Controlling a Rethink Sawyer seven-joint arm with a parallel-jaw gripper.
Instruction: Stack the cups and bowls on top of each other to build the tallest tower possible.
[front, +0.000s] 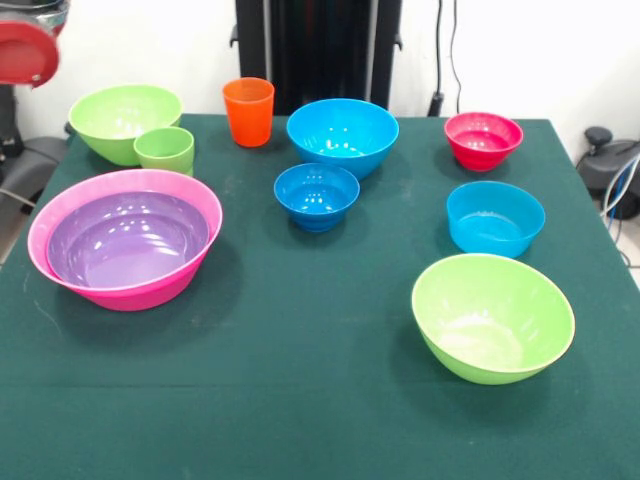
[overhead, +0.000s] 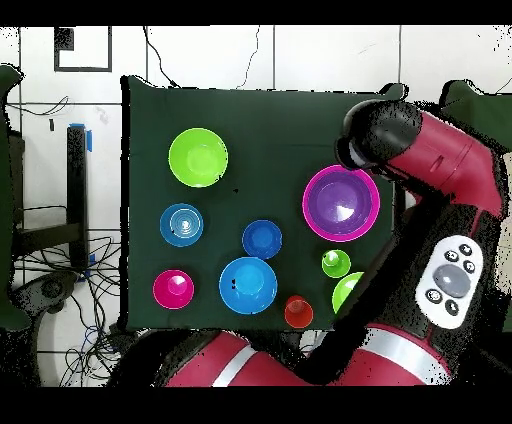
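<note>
Bowls and cups lie spread over the green desk (front: 300, 400), with only the purple bowl (front: 128, 240) already nested in the large pink bowl (front: 60, 262), the start of the tower. In the overhead view the red arm (overhead: 440, 170) curls round the desk's edge near that pair; whether the hand is wide or narrow I cannot tell. A sensible next pick would be the near lime green bowl (front: 492, 316), next widest, lowered level and centred into the purple one. The orange cup (front: 248, 112) is best left for last.
</note>
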